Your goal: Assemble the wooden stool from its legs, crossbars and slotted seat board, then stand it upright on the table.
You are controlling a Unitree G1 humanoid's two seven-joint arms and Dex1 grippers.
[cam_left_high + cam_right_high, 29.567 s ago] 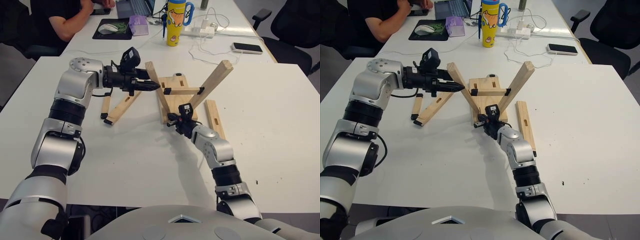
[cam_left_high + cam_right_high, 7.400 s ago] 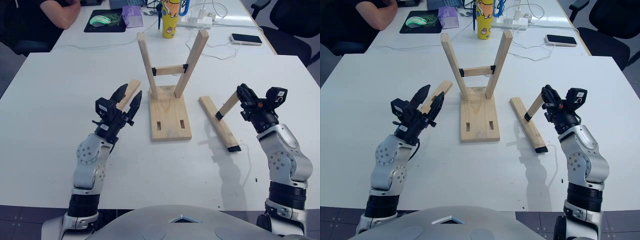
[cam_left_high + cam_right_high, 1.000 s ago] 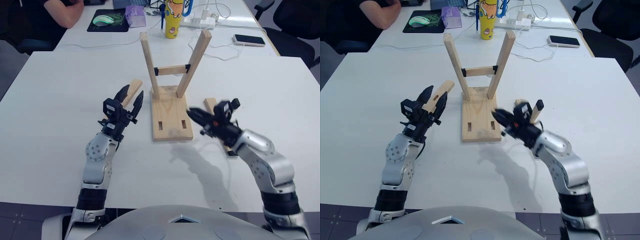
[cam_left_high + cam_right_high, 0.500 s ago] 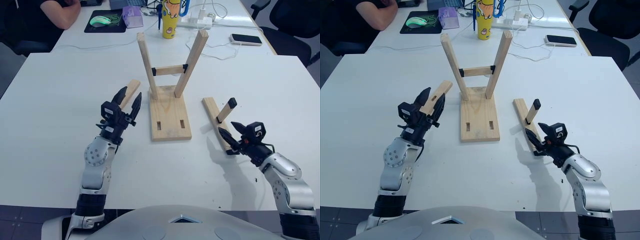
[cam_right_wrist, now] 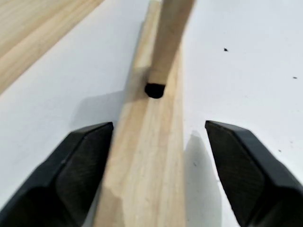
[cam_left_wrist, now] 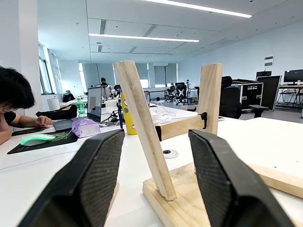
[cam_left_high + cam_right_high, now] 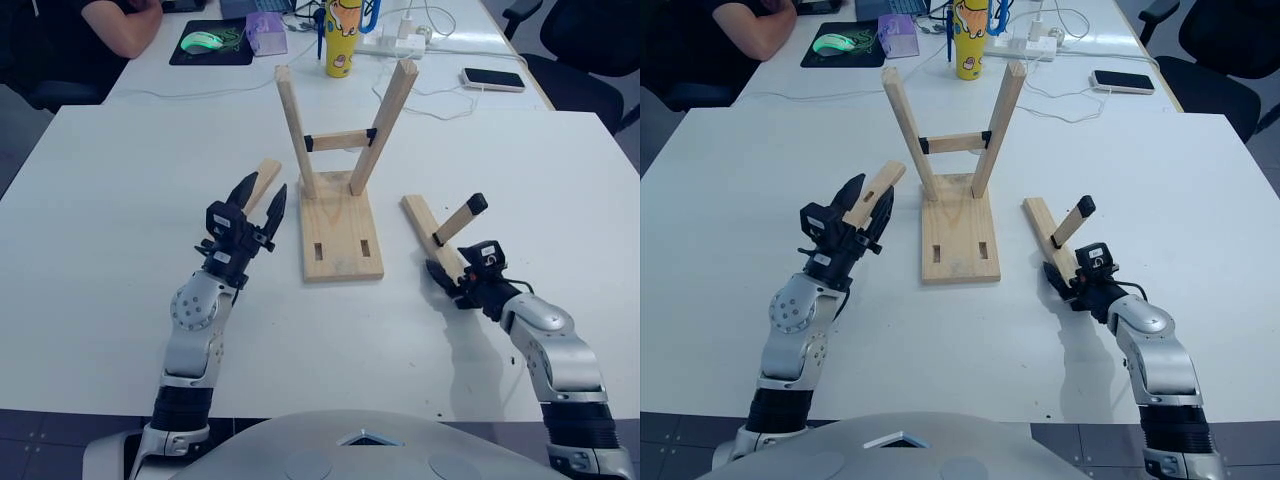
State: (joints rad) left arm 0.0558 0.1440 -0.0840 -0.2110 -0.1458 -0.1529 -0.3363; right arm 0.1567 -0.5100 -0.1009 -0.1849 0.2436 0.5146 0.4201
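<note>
The slotted seat board [image 7: 340, 240] lies flat mid-table, with two legs [image 7: 296, 130] standing up from its far end, joined by a crossbar [image 7: 338, 140]. A loose leg [image 7: 268, 168] lies to its left, just beyond my open left gripper [image 7: 265, 186], which holds nothing. On the right lies another leg [image 7: 422, 222] with a short crossbar [image 7: 460, 218] sticking up from it. My right gripper [image 7: 445, 282] is open and straddles that leg's near end [image 5: 147, 156], its fingers [image 5: 85, 161] on either side and closing.
At the table's far side stand a yellow bottle [image 7: 340, 40], a phone [image 7: 494, 78], a power strip with cables [image 7: 400, 45] and a mouse on a mat [image 7: 205, 42]. There is free room on the near half of the table.
My right arm swung from beside the seat board out to the right leg, then settled lower over that leg's near end. The left arm drew back from the standing legs.
</note>
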